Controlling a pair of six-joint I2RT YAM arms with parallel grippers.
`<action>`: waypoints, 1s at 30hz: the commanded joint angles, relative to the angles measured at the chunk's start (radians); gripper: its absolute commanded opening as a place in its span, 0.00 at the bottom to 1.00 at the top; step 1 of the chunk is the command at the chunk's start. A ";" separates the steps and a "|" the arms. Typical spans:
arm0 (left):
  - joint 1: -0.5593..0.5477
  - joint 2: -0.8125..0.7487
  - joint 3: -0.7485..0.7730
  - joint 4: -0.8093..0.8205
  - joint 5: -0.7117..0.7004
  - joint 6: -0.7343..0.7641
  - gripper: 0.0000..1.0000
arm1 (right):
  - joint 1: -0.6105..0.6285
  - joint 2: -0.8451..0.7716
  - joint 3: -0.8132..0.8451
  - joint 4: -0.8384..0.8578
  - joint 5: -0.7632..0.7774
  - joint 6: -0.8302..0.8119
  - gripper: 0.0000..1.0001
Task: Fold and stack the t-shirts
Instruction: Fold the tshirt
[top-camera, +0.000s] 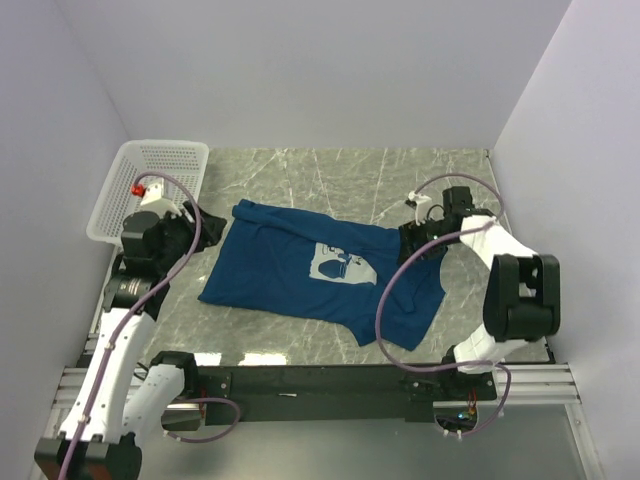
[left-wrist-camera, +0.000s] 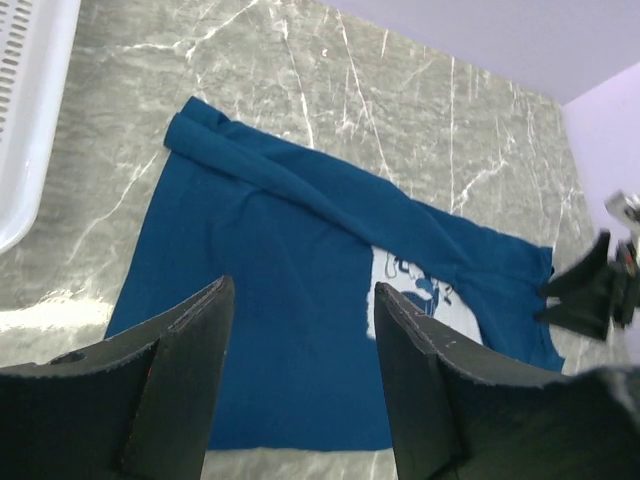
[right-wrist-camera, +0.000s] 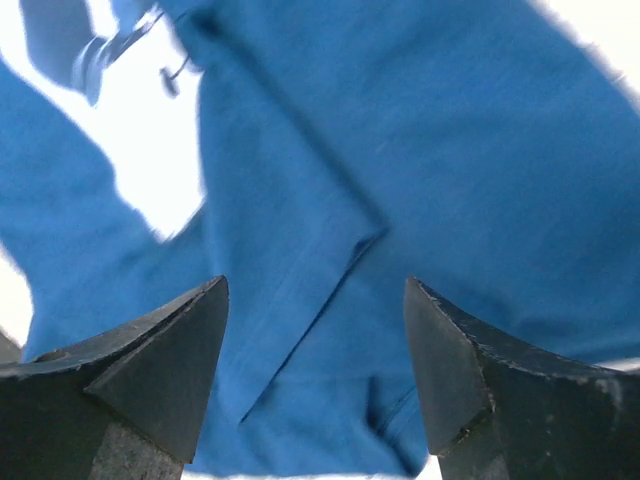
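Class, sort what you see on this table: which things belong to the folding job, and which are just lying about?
Job: blue t-shirt, lying on the table; left gripper and right gripper, both open.
Lying about: white mesh basket, at the table's far left corner.

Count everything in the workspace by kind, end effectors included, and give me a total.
t-shirt, dark blue: 1
white mesh basket: 1
end effectors: 2, the left end effector and the right end effector, both open
Total: 4
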 joint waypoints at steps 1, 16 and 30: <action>0.006 -0.067 -0.028 -0.059 0.014 0.041 0.63 | 0.012 0.066 0.090 0.059 0.072 0.064 0.77; 0.006 -0.166 -0.076 -0.093 0.003 0.052 0.65 | 0.071 0.204 0.125 -0.015 0.057 0.035 0.54; 0.006 -0.172 -0.084 -0.087 0.009 0.050 0.65 | 0.115 0.046 0.083 -0.059 0.059 -0.024 0.00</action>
